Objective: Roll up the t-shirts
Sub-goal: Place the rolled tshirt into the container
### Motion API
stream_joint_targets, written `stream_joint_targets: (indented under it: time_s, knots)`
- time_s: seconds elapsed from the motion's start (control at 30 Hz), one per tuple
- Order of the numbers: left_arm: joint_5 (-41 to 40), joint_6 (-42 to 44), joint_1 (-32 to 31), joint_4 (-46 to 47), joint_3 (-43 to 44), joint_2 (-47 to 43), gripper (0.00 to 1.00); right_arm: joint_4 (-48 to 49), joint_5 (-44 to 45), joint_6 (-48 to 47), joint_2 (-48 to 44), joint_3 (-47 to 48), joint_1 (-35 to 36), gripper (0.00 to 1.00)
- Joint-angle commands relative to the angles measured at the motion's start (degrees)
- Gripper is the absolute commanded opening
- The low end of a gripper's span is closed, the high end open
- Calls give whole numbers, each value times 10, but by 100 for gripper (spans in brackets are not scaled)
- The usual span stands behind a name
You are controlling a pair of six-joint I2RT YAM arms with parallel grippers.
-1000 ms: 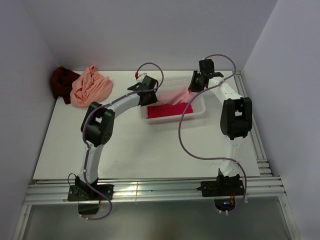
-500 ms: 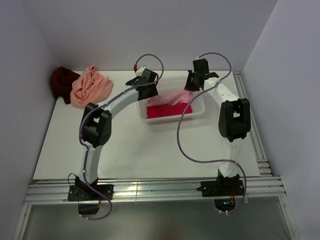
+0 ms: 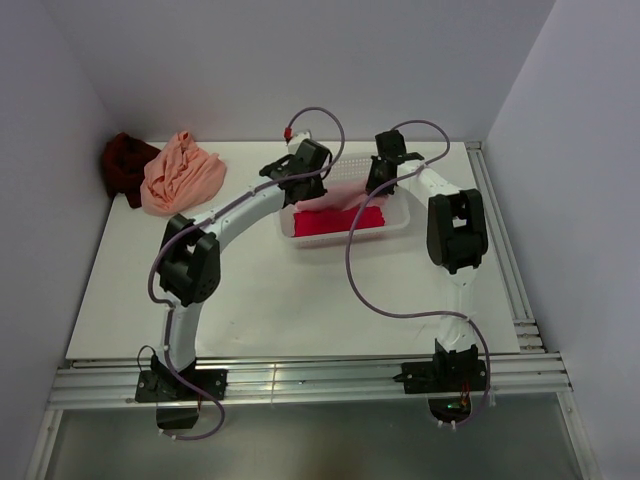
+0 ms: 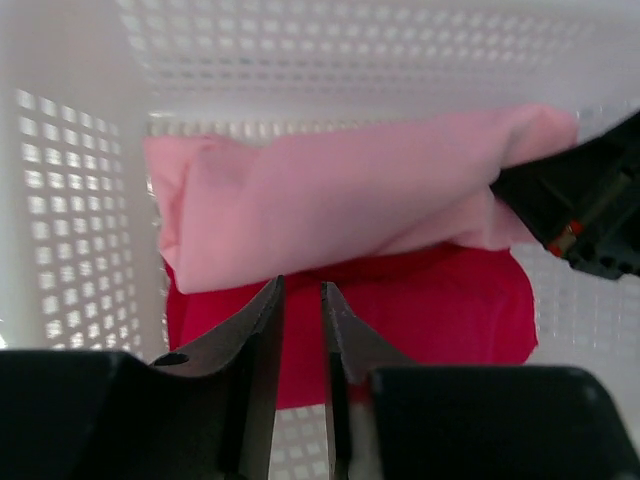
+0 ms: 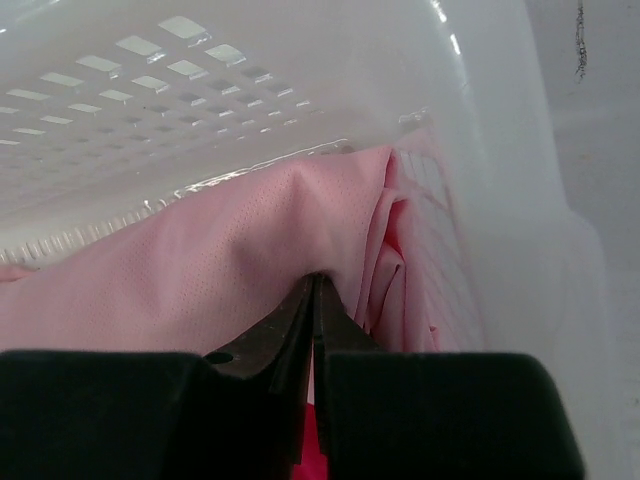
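as right hand (image 5: pixel 313 280) pinches end of light pink t-shirt (image 4: pixel 340 200) in basket (image 4: pixel 400 45) — left hand (image 4: pixel 300 288) near, slightly parted

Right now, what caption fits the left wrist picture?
Left gripper hovers above a pink shirt and red shirt in the white basket.

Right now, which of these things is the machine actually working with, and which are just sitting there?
Part of the job:
light pink t-shirt, pinched by the right pincer
crimson-pink t-shirt, beneath it
peach-orange t-shirt
dark maroon t-shirt
white basket, holding the first two shirts

Just lying about:
table
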Motion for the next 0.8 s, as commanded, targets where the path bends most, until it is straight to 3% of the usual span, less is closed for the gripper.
stream_joint_targets:
  time_s: [0.0,0.2,0.4,0.77]
  knots:
    - [29,0,-10,15,4,-1,25,9,-4,-3,-7,16,8,9]
    - [52,6,-4,30,10,28,22,9,-11,-3,-17,14,8,9]
    - [83,11,44,59,-25,52,13,14,-22,1,-36,-2,4,9]
    - [61,33,64,46,13,124,2,22,-43,5,-97,-23,-1,11]
